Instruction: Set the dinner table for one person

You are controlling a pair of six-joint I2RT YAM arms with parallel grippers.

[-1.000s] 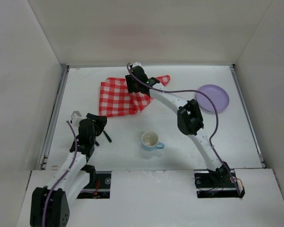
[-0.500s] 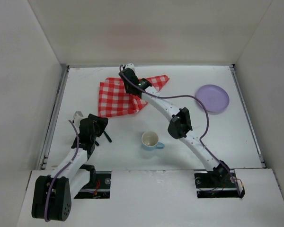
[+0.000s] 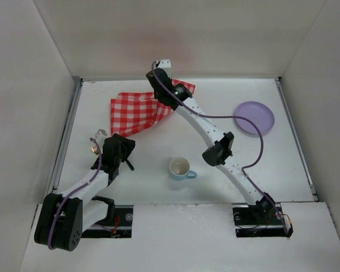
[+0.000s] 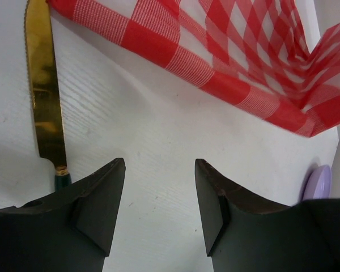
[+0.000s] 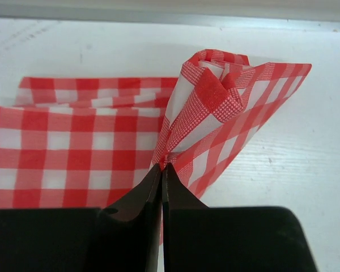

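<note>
On the white dinner table (image 3: 283,164) a red-and-white checked cloth (image 3: 133,111) lies at the back left. My right gripper (image 3: 170,95) is shut on a bunched fold of the cloth (image 5: 209,102), with the jaws pinched together at the fabric (image 5: 162,165). My left gripper (image 4: 160,187) is open over bare tabletop, nothing between its fingers. A gold-bladed knife (image 4: 42,85) with a dark handle lies just left of it; in the top view the knife (image 3: 128,164) shows beside the left gripper (image 3: 120,150). A white cup (image 3: 180,168) with a blue handle stands near the front middle.
A purple plate (image 3: 255,117) sits at the right rear and shows at the edge of the left wrist view as well, plate (image 4: 319,181). White walls enclose the table on three sides. The right arm's elbow (image 3: 218,150) hangs right of the cup.
The right gripper has closed on the cloth and lifted it up, bunching its right corner. The left gripper has shifted slightly right and stays open.
</note>
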